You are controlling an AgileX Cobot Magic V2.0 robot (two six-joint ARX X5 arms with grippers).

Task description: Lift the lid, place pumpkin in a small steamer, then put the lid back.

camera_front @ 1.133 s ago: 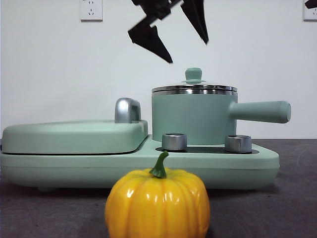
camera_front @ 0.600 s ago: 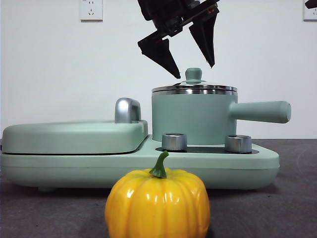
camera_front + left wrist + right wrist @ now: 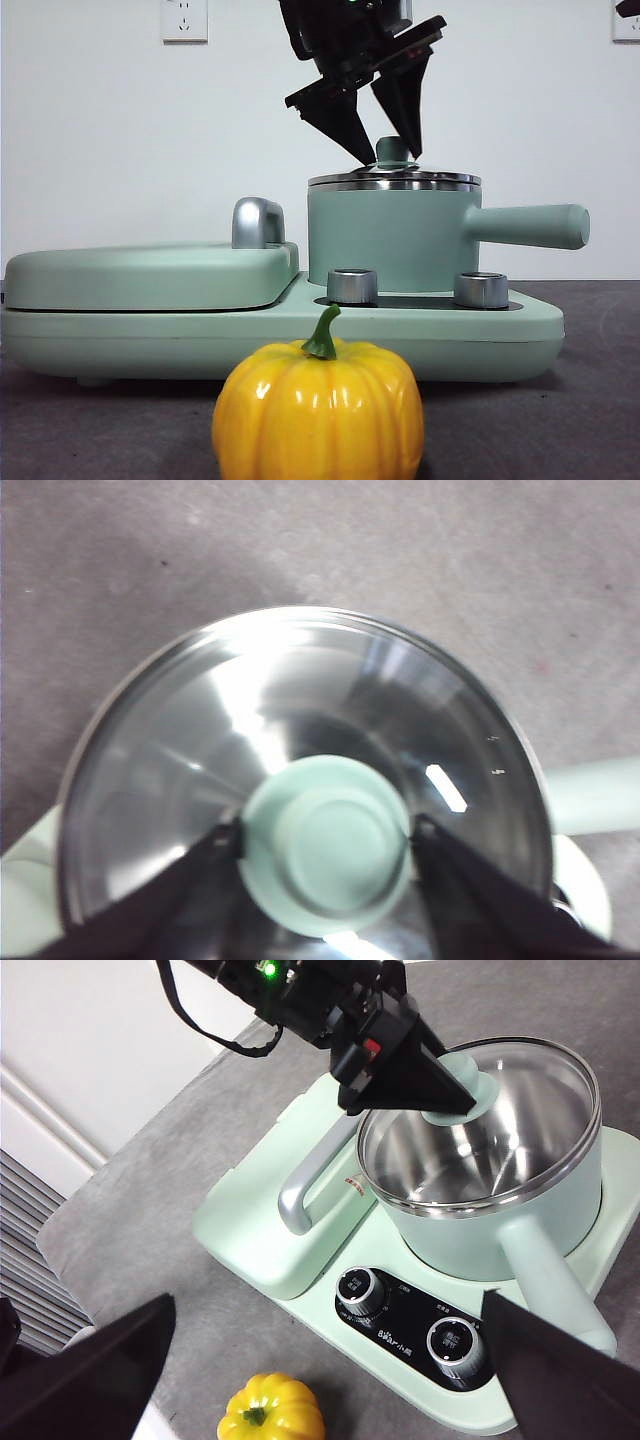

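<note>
Lid (image 3: 300, 730): clear glass w/ shiny metal rim, mirror glare, knob (image 3: 327, 845) matt mint plastic, smooth. Small steamer (image 3: 390, 238): satin mint body, polished metal rim. Pumpkin (image 3: 318, 410): v. glossy yellow-orange plastic, ribbed; stem duller green. Wide base (image 3: 280, 335): smooth semi-matt mint; its two dials (image 3: 352, 285) brushed-metal look. Flat cover's handle (image 3: 256, 222): chrome, glossy. Left claw (image 3: 385, 150): matt black. Table (image 3: 150, 1190): grey, matt, slightly rough.

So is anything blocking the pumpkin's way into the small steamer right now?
Yes: the lid sits on the small steamer, closing it. The left tool straddles its knob, jaws open. The pumpkin sits on the table in front.
</note>
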